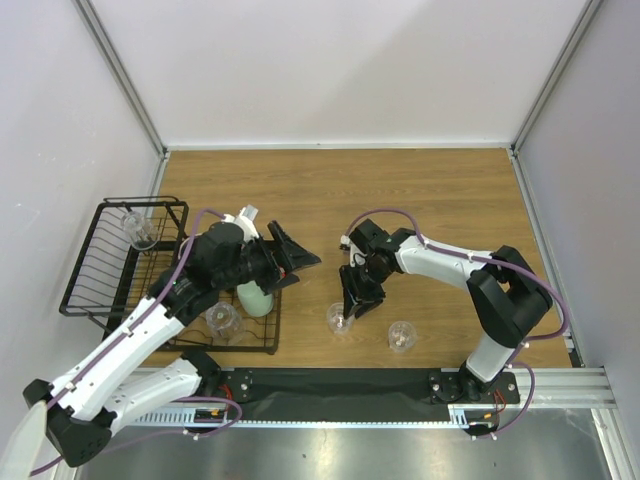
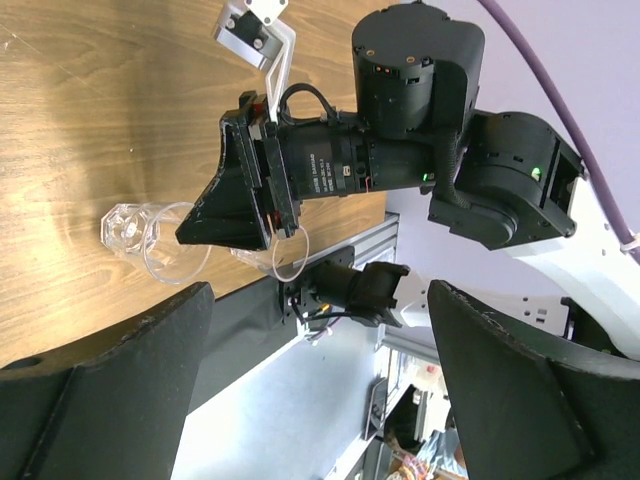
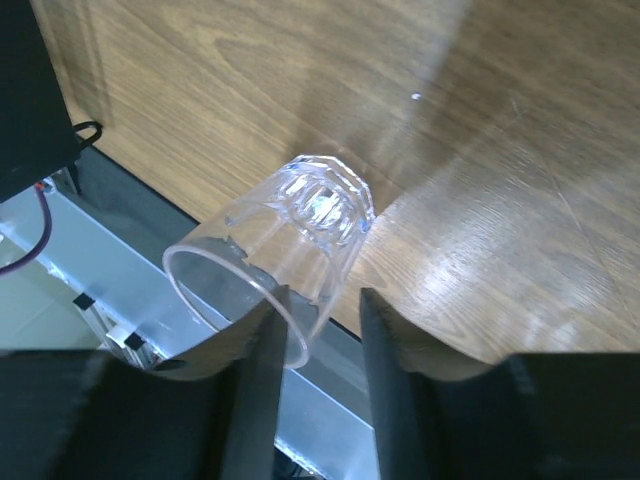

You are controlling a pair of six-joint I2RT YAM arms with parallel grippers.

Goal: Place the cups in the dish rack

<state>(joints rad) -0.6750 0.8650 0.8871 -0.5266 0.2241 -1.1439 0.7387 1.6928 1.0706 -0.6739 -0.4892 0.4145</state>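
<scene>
A clear tumbler (image 1: 339, 320) stands on the wooden table near the front edge. My right gripper (image 1: 352, 300) is right over it, and the jaws are a little apart. In the right wrist view one finger (image 3: 262, 350) is inside the tumbler's (image 3: 300, 235) rim and the other is outside its wall, with small gaps showing. A second clear tumbler (image 1: 401, 336) stands to its right. My left gripper (image 1: 292, 258) is open and empty, hovering beside the black wire dish rack (image 1: 92, 262). The rack holds two clear tumblers (image 1: 140, 230) (image 1: 222, 319) and a mint-green cup (image 1: 255, 297). No orange-red cup or dark mug is in view.
The rack lies at the table's left side by the left wall. The black front rail (image 1: 340, 382) runs just in front of the two loose tumblers. The left wrist view shows my right gripper (image 2: 240, 215) with a tumbler (image 2: 288, 257) at its tips and the other tumbler (image 2: 150, 238) beside it.
</scene>
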